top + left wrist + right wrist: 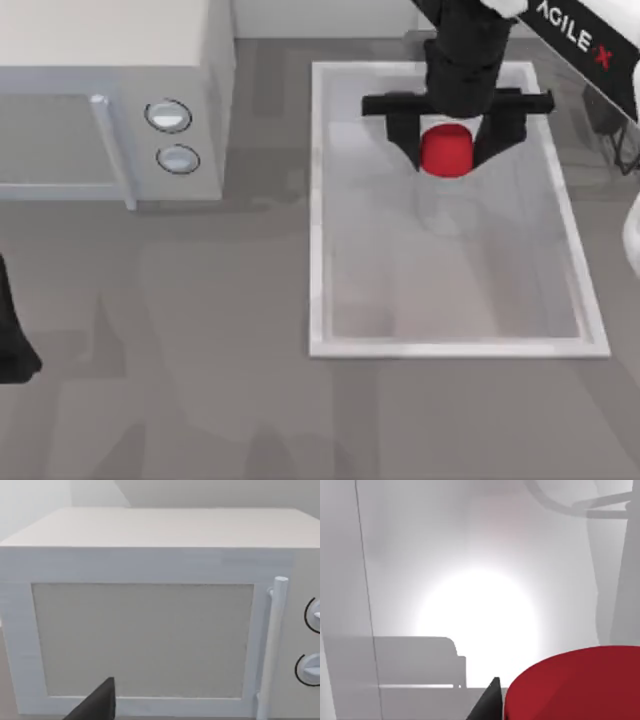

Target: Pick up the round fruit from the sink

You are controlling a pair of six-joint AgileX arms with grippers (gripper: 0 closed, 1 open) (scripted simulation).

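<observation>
Round fruit [446, 152]: bright red, flattish top, sitting between the two dark fingers [404, 137] of the right gripper [446, 150], over the far part of the sink; whether it is resting on the floor or lifted clear cannot be told. In the right wrist view the round fruit [575, 685] is looming large beside one dark finger tip [487, 705].

Right gripper: fingers clamped on the round fruit, one at each side.

Sink [318, 200]: white rectangular basin, thick rim, pale glossy floor, lying on the right half of the grey worktop [200, 350].

Microwave [110, 90]: white box, far left, two round knobs [168, 116], bar handle [112, 150].

Left gripper [12, 345]: idling at the left edge of the worktop, facing the microwave door [142, 640]; finger state cannot be told.
</observation>
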